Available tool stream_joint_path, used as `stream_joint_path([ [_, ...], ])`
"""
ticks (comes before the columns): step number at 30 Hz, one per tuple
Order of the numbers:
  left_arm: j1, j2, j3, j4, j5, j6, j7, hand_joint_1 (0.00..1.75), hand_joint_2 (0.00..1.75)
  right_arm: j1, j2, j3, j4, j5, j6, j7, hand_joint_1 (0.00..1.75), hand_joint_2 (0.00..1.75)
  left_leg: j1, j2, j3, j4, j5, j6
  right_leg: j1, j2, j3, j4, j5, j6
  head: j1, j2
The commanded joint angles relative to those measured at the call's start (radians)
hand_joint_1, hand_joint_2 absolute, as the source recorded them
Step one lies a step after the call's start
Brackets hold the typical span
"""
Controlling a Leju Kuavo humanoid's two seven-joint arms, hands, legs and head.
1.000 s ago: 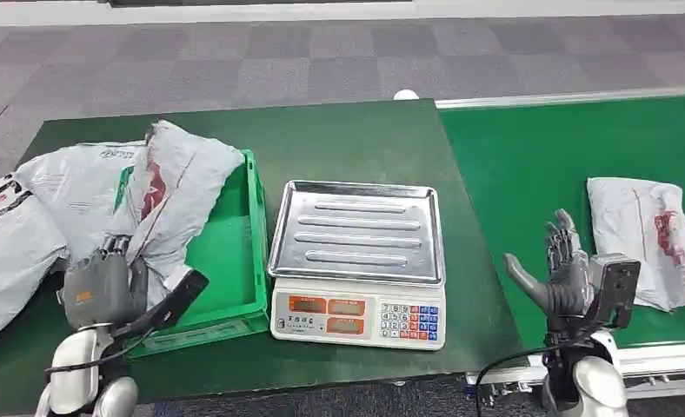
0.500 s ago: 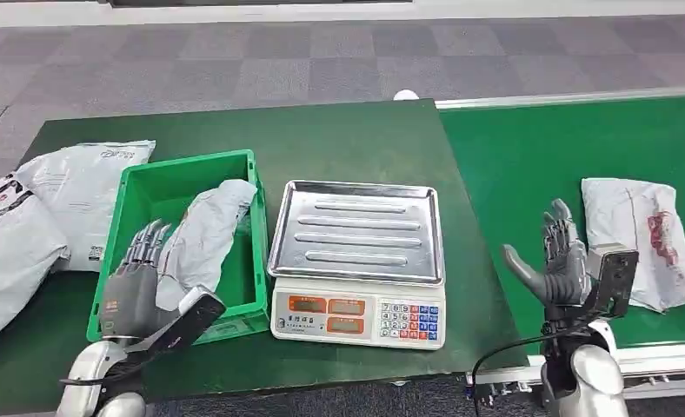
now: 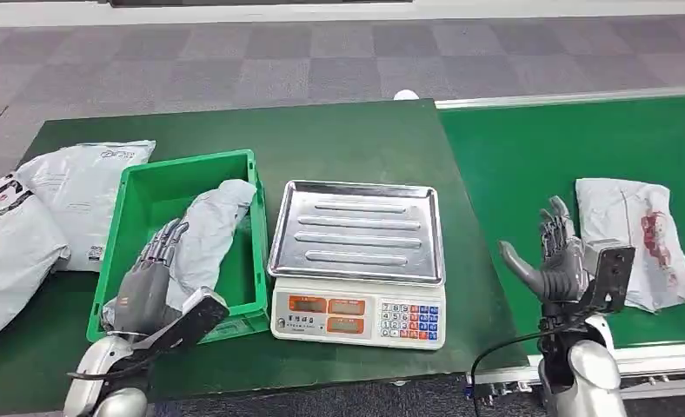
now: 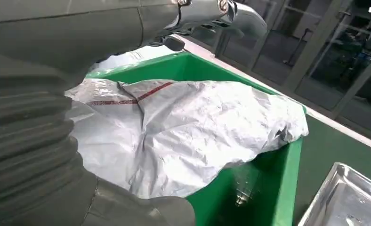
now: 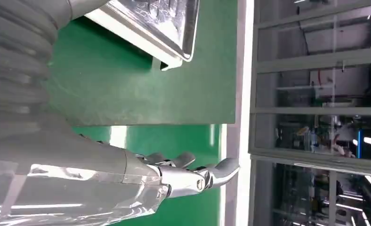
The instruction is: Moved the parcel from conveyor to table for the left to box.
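right hand (image 3: 555, 261), fingers spread and empty, hovers just beside the parcel (image 3: 635, 236) on the conveyor (image 3: 530, 165).

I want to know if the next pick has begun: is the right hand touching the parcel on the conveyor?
Apart. In the head view a strip of bare green belt shows between the right hand, open and raised, and the parcel lying flat on the conveyor.

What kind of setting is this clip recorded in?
Probably a parcel-sorting or packing station, perhaps a test setup: a green conveyor belt carrying a grey mailer bag, an electronic weighing scale on the table, and a green crate holding another bag.
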Motion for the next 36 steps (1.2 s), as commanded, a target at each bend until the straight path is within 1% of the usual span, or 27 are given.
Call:
stream_joint_path([
  [1,-0.116,-0.022,-0.047,0.157,0.145,-0.052,-0.050,0.00,1.75,-0.031,-0.003,-0.005,0.064,0.013,-0.008,0.010,0.00,1.75,0.000,0.000,0.000,-0.001,0.002,0.002,0.000,-0.002,0.001,-0.002,0.001,-0.002,0.000,0.000],
  [2,-0.132,-0.030,-0.044,0.170,0.184,-0.051,-0.064,0.00,1.75,-0.029,0.000,-0.008,0.063,0.017,-0.007,0.011,0.00,1.75,-0.001,-0.001,0.000,-0.001,0.002,0.002,0.000,-0.002,0.001,-0.002,0.001,-0.001,0.000,0.000],
  [3,-0.142,-0.071,-0.006,0.171,0.356,-0.067,-0.122,0.00,1.75,-0.031,-0.005,-0.001,0.069,0.040,-0.007,0.017,0.00,1.75,0.000,-0.001,-0.001,-0.002,0.003,0.002,0.001,-0.003,0.001,-0.003,0.002,-0.002,0.000,0.000],
  [4,-0.144,-0.083,0.016,0.169,0.451,-0.097,-0.146,0.00,1.75,-0.040,-0.007,0.008,0.079,0.056,-0.008,0.018,0.00,1.75,0.000,-0.001,-0.001,-0.001,0.002,0.002,0.000,-0.002,0.000,-0.002,0.001,-0.001,0.000,0.000],
  [5,-0.145,-0.110,0.052,0.171,0.648,-0.173,-0.169,0.00,1.75,-0.065,-0.010,0.023,0.114,0.067,-0.003,0.019,0.00,1.75,0.000,-0.001,-0.001,-0.002,0.002,0.002,0.000,-0.003,0.000,-0.003,0.002,-0.002,0.000,0.000],
  [6,-0.146,-0.134,0.075,0.185,0.771,-0.217,-0.180,0.00,1.75,-0.084,-0.012,0.038,0.143,0.088,-0.010,0.019,0.00,1.75,0.000,0.001,0.000,0.000,0.001,0.002,0.001,0.000,0.000,-0.001,0.002,-0.001,0.000,0.000],
  [9,-0.170,-0.175,0.087,0.243,0.847,-0.221,-0.186,0.00,1.75,-0.100,-0.012,0.064,0.185,0.127,-0.042,0.014,0.00,1.75,0.000,0.004,0.001,-0.003,0.002,0.003,0.000,0.003,0.001,-0.004,0.004,-0.002,0.000,0.000],
  [10,-0.189,-0.190,0.079,0.277,0.887,-0.243,-0.184,0.00,1.75,-0.096,-0.011,0.079,0.188,0.143,-0.053,0.011,0.00,1.75,0.000,0.002,0.001,-0.002,0.002,0.002,0.001,0.001,0.002,-0.003,0.003,-0.001,0.000,0.000],
  [12,-0.218,-0.215,0.055,0.309,0.892,-0.242,-0.189,0.00,1.75,-0.093,-0.008,0.100,0.188,0.172,-0.068,0.013,0.00,1.75,0.000,0.000,0.001,-0.001,0.002,0.002,0.001,-0.001,0.002,-0.003,0.002,-0.002,0.000,0.000],
  [14,-0.244,-0.228,0.032,0.343,0.931,-0.269,-0.187,0.00,1.75,-0.098,-0.001,0.125,0.195,0.213,-0.092,0.016,0.00,1.75,0.000,-0.001,0.000,0.000,0.001,0.001,0.001,-0.002,0.001,-0.001,0.002,-0.001,0.000,0.000],
  [17,-0.265,-0.233,-0.003,0.373,1.045,-0.340,-0.168,0.00,1.75,-0.117,0.015,0.150,0.224,0.217,-0.086,0.018,0.00,1.75,0.000,0.001,0.000,-0.002,0.003,0.003,0.001,-0.001,0.001,-0.004,0.004,-0.002,0.000,0.000],
  [19,-0.275,-0.232,-0.019,0.388,1.065,-0.350,-0.167,0.00,1.75,-0.112,0.031,0.166,0.219,0.220,-0.084,0.017,0.00,1.75,0.000,0.002,0.000,-0.002,0.003,0.003,0.001,0.000,0.001,-0.003,0.004,-0.002,0.000,0.000],
  [23,-0.298,-0.227,-0.036,0.452,1.082,-0.328,-0.189,0.00,1.75,-0.084,0.036,0.204,0.187,0.245,-0.095,-0.002,0.00,1.75,0.000,0.001,0.000,-0.003,0.004,0.003,0.001,-0.001,0.001,-0.005,0.005,-0.003,0.000,0.000],
  [29,-0.304,-0.238,-0.054,0.538,1.123,-0.304,-0.231,0.00,1.75,-0.085,0.046,0.250,0.236,0.244,-0.092,-0.008,0.00,1.75,0.000,0.001,0.001,-0.003,0.003,0.003,0.001,0.000,0.002,-0.004,0.003,-0.002,0.000,0.000],
  [32,-0.302,-0.243,-0.065,0.560,1.107,-0.237,-0.243,0.00,1.75,-0.095,0.055,0.270,0.239,0.278,-0.128,-0.012,0.00,1.75,0.000,0.001,0.001,-0.001,0.002,0.002,0.001,0.000,0.001,-0.002,0.002,-0.002,0.000,0.000],
  [36,-0.293,-0.237,-0.081,0.561,1.083,-0.194,-0.253,0.00,1.75,-0.099,0.039,0.276,0.219,0.298,-0.153,-0.004,0.00,1.75,0.000,0.003,0.000,-0.002,0.003,0.003,0.000,0.001,0.000,-0.003,0.004,-0.002,0.000,0.000],
])
